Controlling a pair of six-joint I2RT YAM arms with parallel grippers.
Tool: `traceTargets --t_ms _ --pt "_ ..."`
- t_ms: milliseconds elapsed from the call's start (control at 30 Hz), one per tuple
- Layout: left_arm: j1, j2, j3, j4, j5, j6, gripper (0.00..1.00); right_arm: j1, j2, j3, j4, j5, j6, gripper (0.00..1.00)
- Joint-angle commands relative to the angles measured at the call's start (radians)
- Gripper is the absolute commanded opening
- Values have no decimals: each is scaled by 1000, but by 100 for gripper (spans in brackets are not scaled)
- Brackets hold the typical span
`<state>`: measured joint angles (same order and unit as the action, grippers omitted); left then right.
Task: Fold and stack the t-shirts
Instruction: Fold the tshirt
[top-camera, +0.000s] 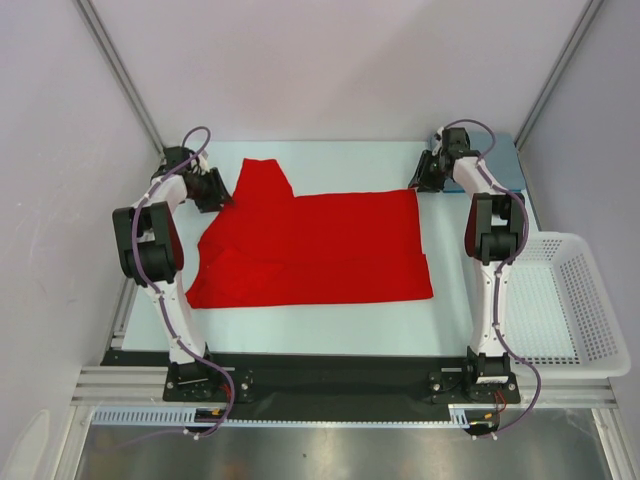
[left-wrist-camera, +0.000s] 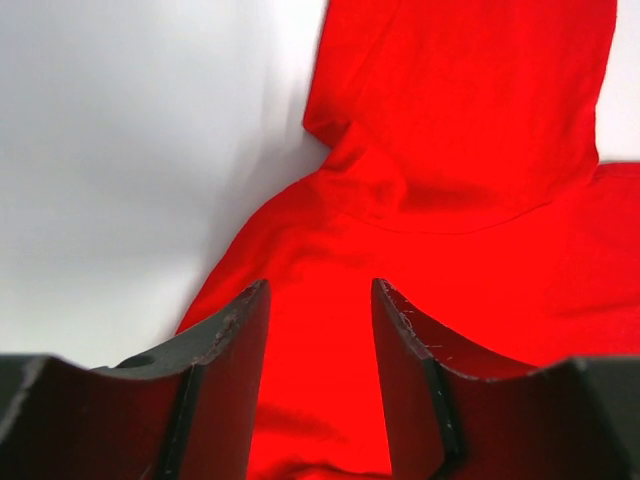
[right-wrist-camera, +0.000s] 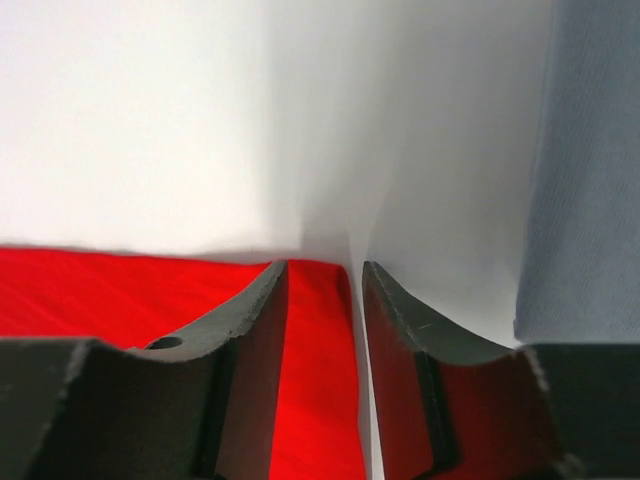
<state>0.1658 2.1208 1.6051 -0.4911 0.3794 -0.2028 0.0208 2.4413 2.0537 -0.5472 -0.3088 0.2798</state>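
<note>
Left fingers (top-camera: 222, 198), nearest thing in own wrist cam: two dark fingers spread approx halfway, clear gap btwn them, nothing pinched. Red cloth shows through the gap, lying flat underneath; can't tell if the tips touch it. They sit at the far-left edge of the red t-shirt (top-camera: 320, 245), just beside where a sleeve flap sticks out toward the far side.

Right fingers (top-camera: 418, 185): also apart, gap a bit narrower than the left's. Shirt's far-right corner lies btwn and under them, w/ the cloth's right edge running down the gap. No cloth bunched or lifted, so no grip visible. Contact w/ cloth: can't tell.

Red t-shirt is spread over the middle of the bench (top-camera: 450, 310), mostly flat and partly folded. Body is a wide rectangle, left side angled w/ a crease, near edge straight.

Blue t-shirt (right-wrist-camera: 585, 170) lies folded at the bench's far-right corner, just right of the right fingers, w/ a strip of bare bench btwn it and the red one.

White mesh basket (top-camera: 600, 300) sits off the bench's right side, nearer than the blue t-shirt, apart from both shirts.

Both arms reach from near edge to far side, one at each end of the red t-shirt.
</note>
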Motion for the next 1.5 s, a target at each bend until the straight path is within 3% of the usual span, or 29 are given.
traceTargets --t_ms 0,433,600,867,1100,1200,1467 --pt "0 7 45 34 39 -14 51 11 41 56 -39 31 -17 40" --pt "14 24 72 36 56 -27 51 25 21 30 -91 79 -67 33" --pt "12 21 56 92 85 -44 60 34 33 26 -85 88 -54 29" --pt "14 73 102 167 121 -73 61 19 35 40 -62 73 -16 0" --pt "20 137 124 283 72 -170 55 4 24 19 4 -6 32 0" --pt "15 178 205 229 27 -152 52 4 22 17 6 -12 39 0" --pt "1 298 409 109 12 -119 55 4 25 14 7 -27 45 0"
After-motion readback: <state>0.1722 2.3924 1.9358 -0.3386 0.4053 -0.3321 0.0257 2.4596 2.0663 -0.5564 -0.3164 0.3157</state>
